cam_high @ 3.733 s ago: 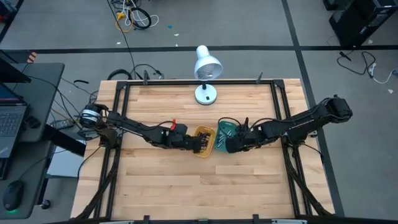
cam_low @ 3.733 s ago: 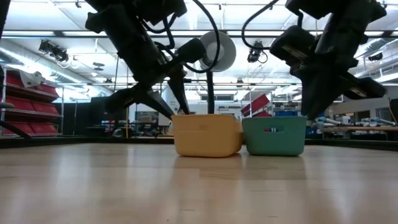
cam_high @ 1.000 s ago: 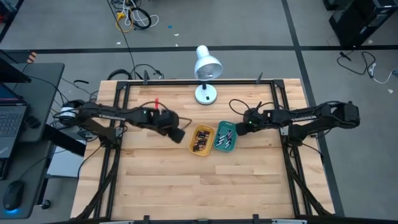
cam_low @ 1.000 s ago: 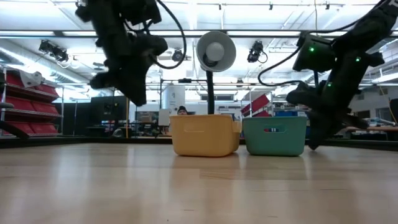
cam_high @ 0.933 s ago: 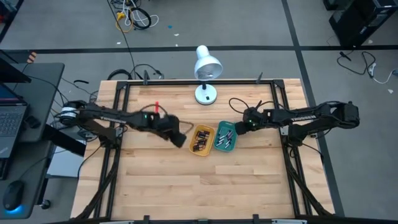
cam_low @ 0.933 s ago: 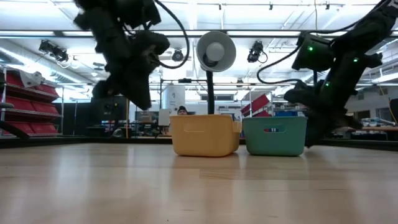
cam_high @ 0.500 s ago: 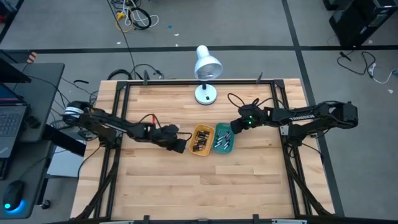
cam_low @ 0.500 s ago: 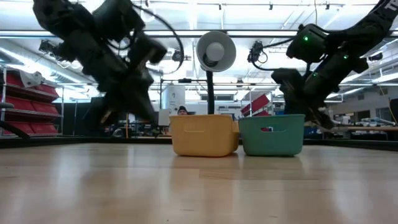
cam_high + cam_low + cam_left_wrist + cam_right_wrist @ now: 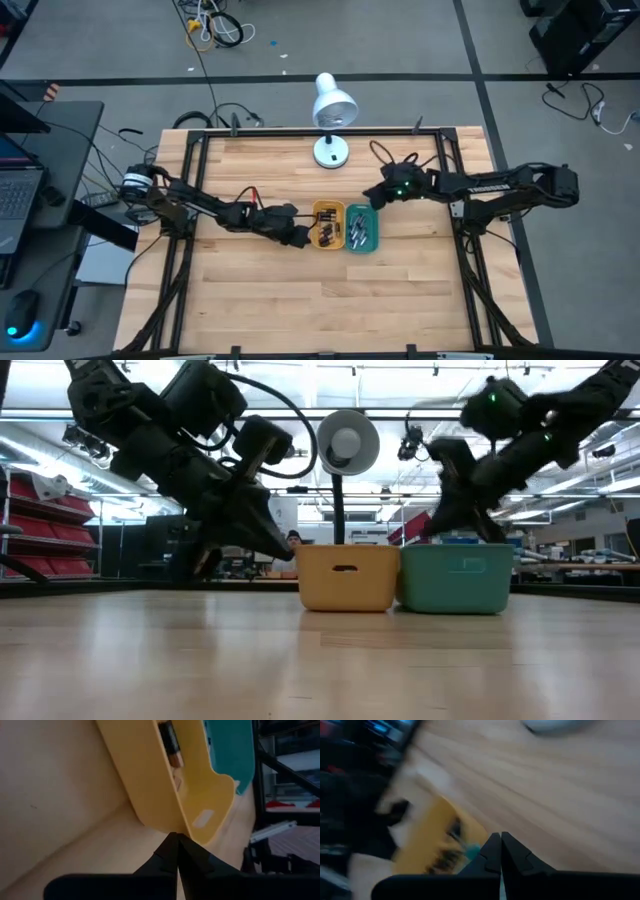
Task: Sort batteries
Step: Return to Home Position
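A yellow tray (image 9: 328,225) and a teal tray (image 9: 362,230) stand side by side on the table's middle, their bottoms flat on the wood. Both hold several small batteries (image 9: 326,230), and one shows in the left wrist view (image 9: 169,742). My left gripper (image 9: 303,238) is shut, at the yellow tray's left side. My right gripper (image 9: 370,199) is shut and hangs at the teal tray's far right corner (image 9: 450,530). My left gripper has its shut fingertips (image 9: 176,840) near the top of the yellow tray's left outer wall (image 9: 167,820). It comes from the table's left, slanting down. The tray stands flat on the table. My right gripper is at the teal tray's far rim; I cannot tell whether it touches.
A white desk lamp (image 9: 331,120) stands at the table's far edge behind the trays. Black frame rails (image 9: 190,180) run along the table's left and right sides. Bare wood (image 9: 320,300) lies between the trays and the near edge.
My left gripper has barely moved and is at the yellow tray's left wall. My right gripper has risen a little and gone toward the table's far edge, to the teal tray's far end. Both trays have turned square to the table and slid slightly toward its right.
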Controlling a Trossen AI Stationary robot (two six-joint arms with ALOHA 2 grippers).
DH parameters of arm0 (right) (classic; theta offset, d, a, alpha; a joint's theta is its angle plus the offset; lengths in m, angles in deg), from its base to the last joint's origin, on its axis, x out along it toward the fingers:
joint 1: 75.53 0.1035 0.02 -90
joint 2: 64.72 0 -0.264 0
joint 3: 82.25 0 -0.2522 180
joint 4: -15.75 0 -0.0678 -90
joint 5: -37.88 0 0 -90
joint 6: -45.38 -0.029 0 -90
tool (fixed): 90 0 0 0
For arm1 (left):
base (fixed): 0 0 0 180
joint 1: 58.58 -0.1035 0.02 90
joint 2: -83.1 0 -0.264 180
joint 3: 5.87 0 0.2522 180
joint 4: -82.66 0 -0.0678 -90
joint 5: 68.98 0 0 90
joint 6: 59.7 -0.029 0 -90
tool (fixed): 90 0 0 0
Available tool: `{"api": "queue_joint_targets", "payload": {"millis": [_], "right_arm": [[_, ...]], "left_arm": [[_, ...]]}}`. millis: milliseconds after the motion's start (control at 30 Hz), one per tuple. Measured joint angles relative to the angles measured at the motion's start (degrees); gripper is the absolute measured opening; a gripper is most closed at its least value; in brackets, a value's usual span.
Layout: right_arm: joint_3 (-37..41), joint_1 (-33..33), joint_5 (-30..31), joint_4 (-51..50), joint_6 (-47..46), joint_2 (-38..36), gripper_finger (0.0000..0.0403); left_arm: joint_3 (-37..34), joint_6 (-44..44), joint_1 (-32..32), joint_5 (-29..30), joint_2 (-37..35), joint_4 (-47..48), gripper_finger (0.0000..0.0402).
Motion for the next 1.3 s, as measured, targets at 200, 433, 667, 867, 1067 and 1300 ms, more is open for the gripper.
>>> {"api": "queue_joint_targets", "payload": {"millis": [200, 433, 667, 867, 1067, 1300], "right_arm": [[-1.66, -0.67, -4.67, 18.26, 4.56, -5.34, 0.0000], [-1.72, -4.56, -6.28, 20.65, 5.36, -11.09, 0.0000], [-1.61, -5.78, -5.19, -7.42, -2.30, -14.06, 0.0000], [-1.59, 0.11, -5.29, -25.18, -8.93, -15.27, 0.0000], [-1.59, 9.47, -5.23, -28.98, -18.38, -15.06, 0.0000], [-1.59, 16.27, -4.85, -25.56, -25.39, -9.19, 0.0000]], "left_arm": [[-0.11, -0.28, 0.00, -0.90, -0.40, -0.70, 0.0015], [-0.22, -5.99, -1.88, -3.15, -2.76, 0.11, 0.0015], [-0.15, -9.06, -4.01, -5.08, -5.34, 6.78, 0.0015], [-0.18, -9.31, -4.26, -5.21, -6.50, 10.67, 0.0015], [-0.08, -12.48, -4.66, -4.88, -11.85, 15.28, 0.0015], [0.07, -20.50, -7.68, -4.03, -17.10, 18.72, 0.0015]]}}
